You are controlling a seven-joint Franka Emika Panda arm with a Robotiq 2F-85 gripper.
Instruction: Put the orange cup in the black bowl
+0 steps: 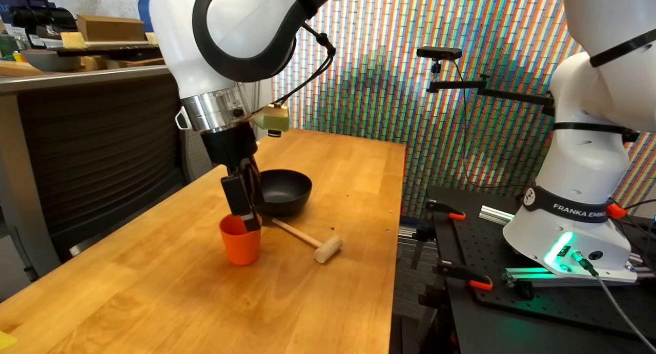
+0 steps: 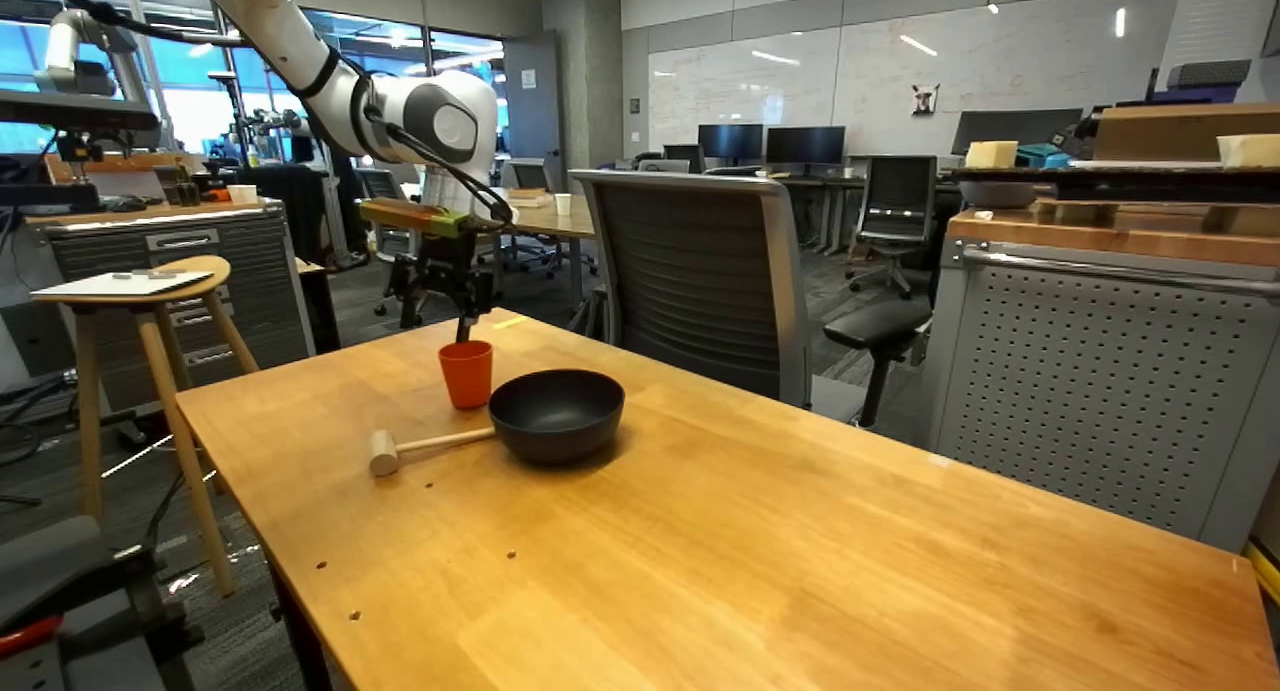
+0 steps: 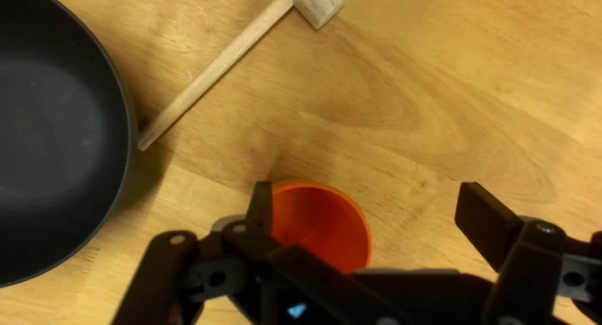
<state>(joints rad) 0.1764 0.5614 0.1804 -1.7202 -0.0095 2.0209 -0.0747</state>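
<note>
One orange cup, one black bowl and (also single) one wooden mallet.

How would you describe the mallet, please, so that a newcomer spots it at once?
On the wooden table, find the black bowl. The mallet lies beside it, handle end toward the bowl. Unlike the bowl and orange cup, it is pale wood with a thick head.

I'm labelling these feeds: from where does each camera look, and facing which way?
Wrist view: behind the open gripper, fingers showing, facing down at the orange cup, black bowl and mallet.
Exterior view: higher than the table, facing along it to the patterned backdrop; arm, gripper and robot base show.
Exterior view: higher than the table, facing across it to the whiteboard; arm and gripper show.
Both exterior views share the orange cup, black bowl, mallet and table.
</note>
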